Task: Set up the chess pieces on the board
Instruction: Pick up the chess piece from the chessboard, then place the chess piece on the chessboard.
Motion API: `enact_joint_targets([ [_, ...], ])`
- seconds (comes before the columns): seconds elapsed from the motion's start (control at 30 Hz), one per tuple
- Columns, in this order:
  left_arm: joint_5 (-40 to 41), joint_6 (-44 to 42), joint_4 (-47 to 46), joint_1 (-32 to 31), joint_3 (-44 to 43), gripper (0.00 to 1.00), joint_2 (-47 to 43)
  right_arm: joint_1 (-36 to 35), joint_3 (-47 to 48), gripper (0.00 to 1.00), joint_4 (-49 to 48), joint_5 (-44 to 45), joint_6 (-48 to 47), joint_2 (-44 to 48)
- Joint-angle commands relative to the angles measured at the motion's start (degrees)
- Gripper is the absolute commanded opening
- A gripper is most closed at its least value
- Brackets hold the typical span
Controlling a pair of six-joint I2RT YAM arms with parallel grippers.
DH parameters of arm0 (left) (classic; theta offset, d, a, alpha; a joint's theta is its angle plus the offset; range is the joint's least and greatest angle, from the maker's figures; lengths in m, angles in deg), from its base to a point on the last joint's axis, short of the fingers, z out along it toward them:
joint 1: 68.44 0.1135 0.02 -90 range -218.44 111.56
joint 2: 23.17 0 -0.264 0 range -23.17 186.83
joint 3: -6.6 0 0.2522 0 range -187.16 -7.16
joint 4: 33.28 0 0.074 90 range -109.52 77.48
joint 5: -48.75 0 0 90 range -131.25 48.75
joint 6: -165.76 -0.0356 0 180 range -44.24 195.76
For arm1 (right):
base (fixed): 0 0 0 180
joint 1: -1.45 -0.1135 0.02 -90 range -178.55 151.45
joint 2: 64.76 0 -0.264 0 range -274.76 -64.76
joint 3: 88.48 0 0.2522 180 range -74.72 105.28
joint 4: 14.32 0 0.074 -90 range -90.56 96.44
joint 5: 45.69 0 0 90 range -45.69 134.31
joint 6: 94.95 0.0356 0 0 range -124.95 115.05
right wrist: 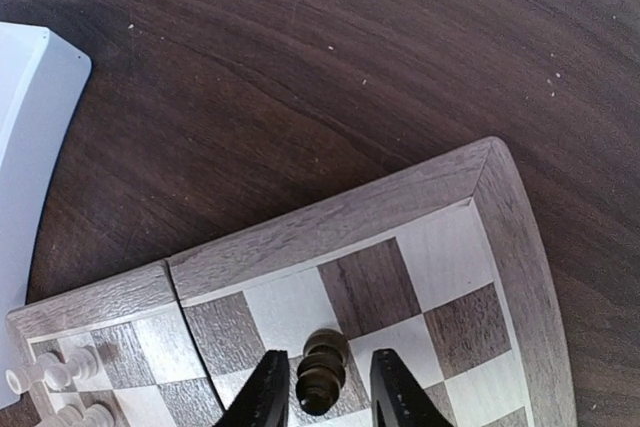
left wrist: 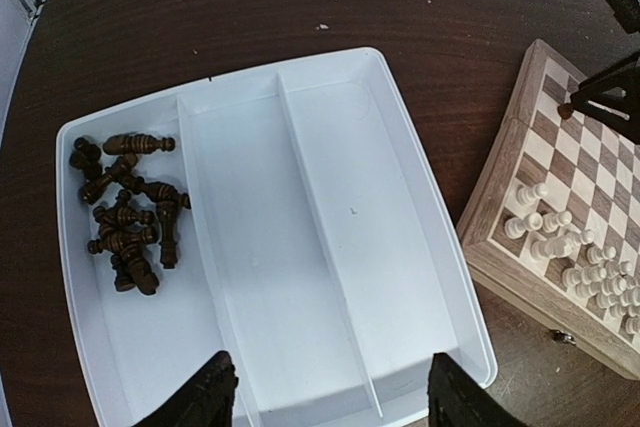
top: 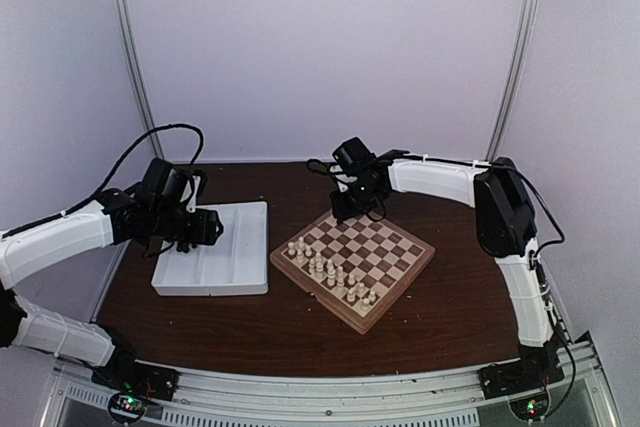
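Worktop (right wrist: pixel 300 67): dark brown wood, carrying the tray and the board.
White tray (left wrist: pixel 350 247): three long compartments; it sits left of centre in the overhead view, near the board but not touching it.
Chessboard (right wrist: pixel 330 225): checkered, with a tan rim; it is turned corner-on at the centre right of the overhead view.
Dark chess pieces (left wrist: pixel 130 215): a loose heap lying on their sides in the tray's leftmost compartment, at the left of the left wrist view.
Cream pieces (top: pixel 330 272): standing in two rows along the board's lower-left side in the overhead view.
Left gripper (left wrist: pixel 330 395): jaws spread wide and holding nothing; it hangs above the tray edge at the bottom of the left wrist view.
Right gripper (right wrist: pixel 322 387): over the board's top corner in the overhead view, with the jaws a narrow way apart and straddling one dark figure. I cannot tell whether the pads press on it.
Single dark piece (right wrist: pixel 322 372): between the right gripper's fingers, over the squares just inside the rim, at the bottom centre of the right wrist view. I cannot tell whether it rests on the board.
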Motion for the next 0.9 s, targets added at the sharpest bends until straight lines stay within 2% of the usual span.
enact_joint_targets([
  [0.0,1.04,0.07,-1.52,0.62,0.27,0.66,-1.22,-0.39,2.37,0.26,0.90,0.46,0.45,-1.20],
  [0.07,1.02,-0.02,-1.36,0.64,0.14,0.66,-1.39,-0.44,2.48,0.20,1.07,0.36,0.59,-1.07],
  [0.33,1.53,-0.24,-0.89,0.73,-0.04,0.66,-1.85,-0.40,-2.79,0.18,-0.15,2.05,-0.61,5.64],
  [0.67,1.34,-0.63,-2.04,0.81,0.57,0.66,-2.24,0.44,-24.46,0.18,-3.55,8.40,-2.13,24.07],
  [0.87,0.57,-0.29,-3.37,0.79,0.67,0.66,-2.40,2.25,-33.45,0.18,-4.97,9.56,-0.86,32.47],
])
